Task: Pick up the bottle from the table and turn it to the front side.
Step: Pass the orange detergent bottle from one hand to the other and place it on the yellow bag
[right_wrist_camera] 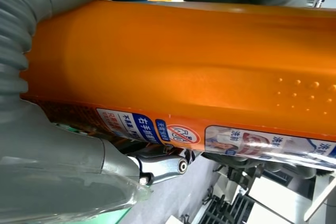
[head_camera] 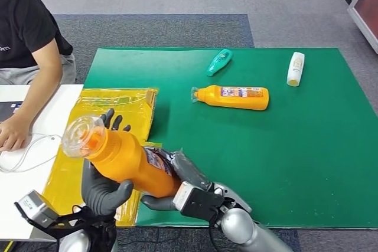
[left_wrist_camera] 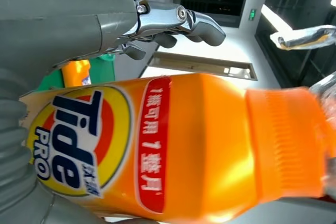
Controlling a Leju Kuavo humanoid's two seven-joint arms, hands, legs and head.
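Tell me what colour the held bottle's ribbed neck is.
Orange, like the bottle body; it shows best in the left wrist view.

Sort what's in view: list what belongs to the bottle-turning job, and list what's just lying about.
Part of the job:
held orange bottle, lifted off the table
left hand, open beside its upper body
right hand, holding its base

Lying about:
second orange bottle on the green mat
teal bottle
white bottle
yellow bag
person's arm

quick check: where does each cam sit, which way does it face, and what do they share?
Head view: high on the body, looking forward and down at the green mat; both arms, left hand and right hand show.
Left wrist view: behind the left hand, along the held orange bottle.
Right wrist view: behind the right hand, against the bottle's side.
Shared: that bottle.
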